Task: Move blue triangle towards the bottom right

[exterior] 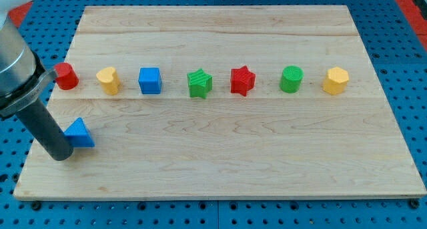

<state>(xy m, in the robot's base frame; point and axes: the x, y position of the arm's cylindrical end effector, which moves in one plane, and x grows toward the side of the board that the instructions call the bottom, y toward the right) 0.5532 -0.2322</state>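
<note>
Rod first, at the view's far left: my tip [61, 154] rests on the wooden worktop [220, 169] near its lower-left corner, and this end effector is a plain dark rod with nothing to open or close and nothing held. Just to the tip's right, touching or nearly touching the rod's side, sits the blue triangle [81, 133], in the left part of the board and below the row of other blocks.

That row runs across the upper half of the worktop. From the view's left it starts with a red cylinder [66, 76] close to the board's left edge, partly behind the rod's upper body. Next comes a yellow block [107, 80] with a rounded, heart-like outline, then a blue cube [150, 81]. Around the middle stand a green star [199, 83] and a red star [243, 81], near each other but apart. Further right is a green cylinder [291, 79], and last a yellow hexagonal block [336, 81].
</note>
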